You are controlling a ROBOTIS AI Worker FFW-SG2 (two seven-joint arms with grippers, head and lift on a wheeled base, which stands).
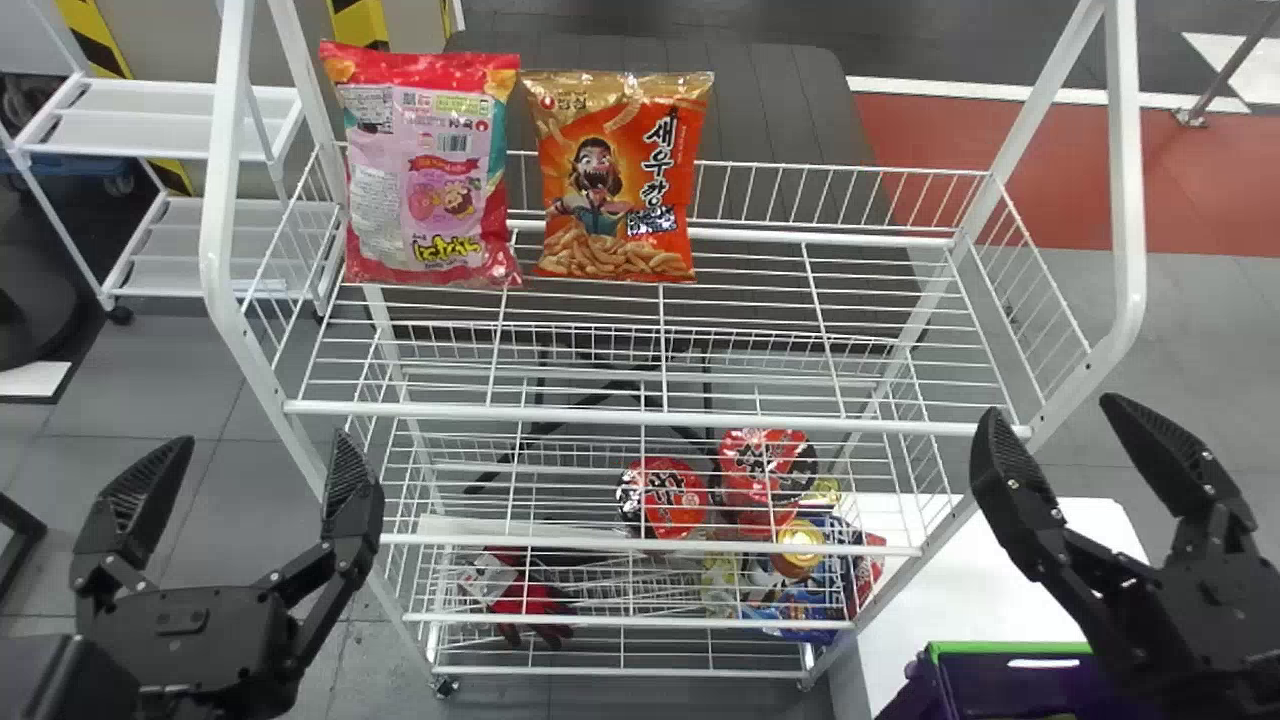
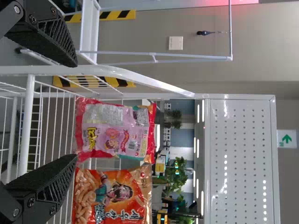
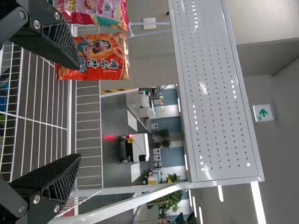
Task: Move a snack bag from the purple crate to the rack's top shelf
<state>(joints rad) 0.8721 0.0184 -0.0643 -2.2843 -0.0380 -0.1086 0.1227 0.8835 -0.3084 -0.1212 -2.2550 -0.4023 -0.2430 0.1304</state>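
While bags [image 1: 617, 180] stand shelved, left gripper [image 1: 260, 440] and right gripper [image 1: 1050, 405] hold jaws (empty) apart

From my seat, the rack [image 1: 600, 414] looks like painted metal, its tubes smooth with a soft gloss. Both the pink snack bag [image 1: 430, 180] and the orange snack bag [image 1: 620, 200] have shiny, crinkled plastic film. I see matt black on the left fingers [image 1: 345, 490] and right fingers [image 1: 1010, 465], with rough, ridged faces and bright metal screws. The crate [image 1: 910, 700] looks like hard plastic, the worktop [image 1: 930, 600] smooth and pale. The perforated panel [image 3: 215, 93] reads as smooth, lightly reflective metal.
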